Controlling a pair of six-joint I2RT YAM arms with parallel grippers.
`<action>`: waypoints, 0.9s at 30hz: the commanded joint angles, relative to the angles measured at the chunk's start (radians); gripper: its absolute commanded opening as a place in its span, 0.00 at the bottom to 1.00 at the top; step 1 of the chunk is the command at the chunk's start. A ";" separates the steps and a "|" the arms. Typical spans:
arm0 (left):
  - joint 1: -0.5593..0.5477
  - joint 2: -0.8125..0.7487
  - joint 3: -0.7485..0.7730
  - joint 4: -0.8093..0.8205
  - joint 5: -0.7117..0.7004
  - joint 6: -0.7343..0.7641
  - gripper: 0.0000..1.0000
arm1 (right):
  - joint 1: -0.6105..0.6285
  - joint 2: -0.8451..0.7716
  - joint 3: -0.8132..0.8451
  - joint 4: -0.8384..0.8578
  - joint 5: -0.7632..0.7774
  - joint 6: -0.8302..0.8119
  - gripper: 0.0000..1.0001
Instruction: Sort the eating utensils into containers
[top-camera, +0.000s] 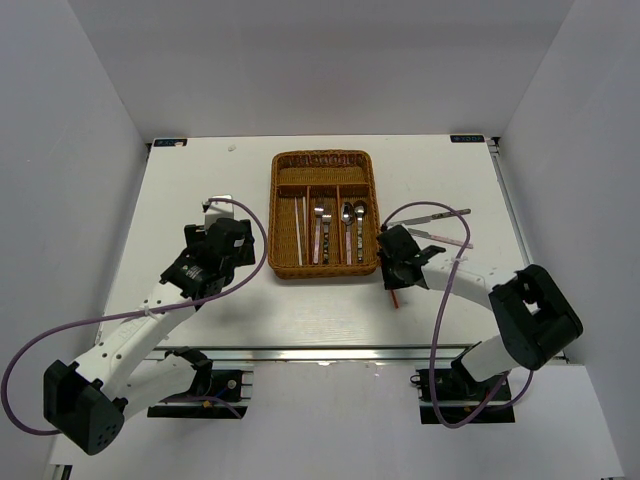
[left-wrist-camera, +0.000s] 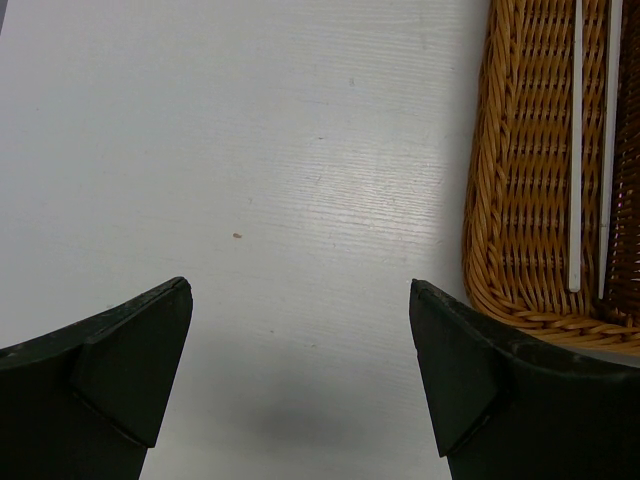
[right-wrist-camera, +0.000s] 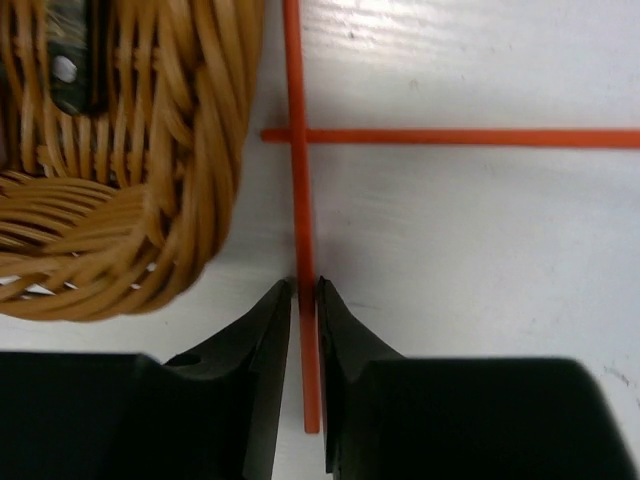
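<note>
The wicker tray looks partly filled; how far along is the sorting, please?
Done: white chopsticks, forks and spoons lie in sections of the wicker tray. In hand: the right end effector is shut on a red chopstick beside the tray. Left: a second red chopstick crossing it and one pink-handled and one dark-handled utensil outside. The left end effector is open.

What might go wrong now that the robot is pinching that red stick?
1. The right gripper pinches the red chopstick near one end, so the long free part might tilt or slip out when lifted.
2. A second red chopstick crosses it, so lifting might drag or flick that one away.
3. The basket corner sits right beside the stick, so a swing could knock it against the rim.
</note>
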 joint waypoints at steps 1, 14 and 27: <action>0.004 -0.009 0.007 0.002 0.008 0.004 0.98 | 0.003 0.049 -0.013 0.035 -0.012 -0.014 0.22; 0.004 -0.018 0.007 0.002 0.011 0.004 0.98 | 0.003 -0.069 0.020 -0.053 0.017 0.040 0.00; 0.004 -0.020 0.009 -0.001 0.007 0.004 0.98 | -0.003 -0.238 0.246 -0.182 0.059 0.058 0.00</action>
